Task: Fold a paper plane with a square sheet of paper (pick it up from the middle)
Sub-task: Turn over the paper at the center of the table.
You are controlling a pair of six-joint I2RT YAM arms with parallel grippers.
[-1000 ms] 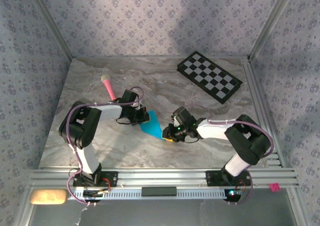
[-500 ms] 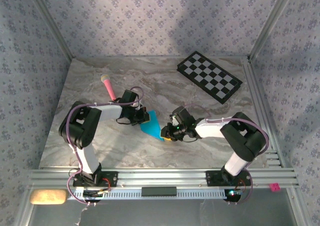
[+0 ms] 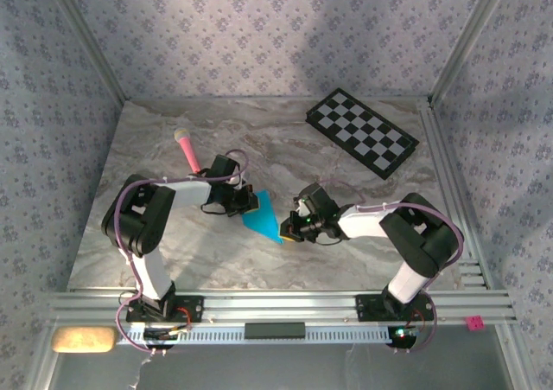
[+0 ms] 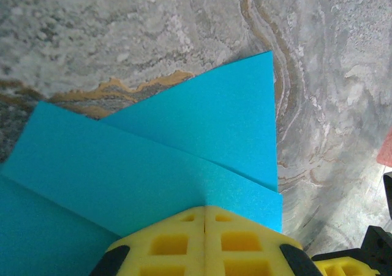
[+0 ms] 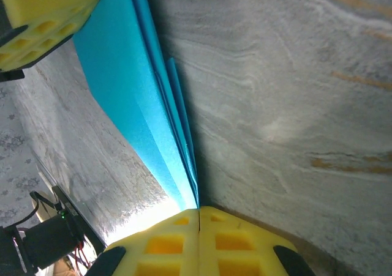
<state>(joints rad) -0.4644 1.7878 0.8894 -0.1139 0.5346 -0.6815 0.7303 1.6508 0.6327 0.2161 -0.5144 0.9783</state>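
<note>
From above, the folded blue paper [image 3: 262,217] lies right of the pink stick [image 3: 187,150], between left gripper [image 3: 251,202] and right gripper [image 3: 289,228]. Left wrist: jaws clamp its edge. Right wrist: jaws pinch its tip; opposed pulling could tear it.

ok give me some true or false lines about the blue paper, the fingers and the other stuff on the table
1. The blue paper lies as a flat, unfolded square. False: it is folded into overlapping layers.
2. The right fingers are shut on one end of the paper. True.
3. The left fingers hang open above the paper. False: they are shut on its edge.
4. The checkerboard lies at the far right of the table, apart from the paper. True.
5. The pink stick lies on the checkerboard. False: it lies on the bare table at the far left, beside the left arm.
</note>
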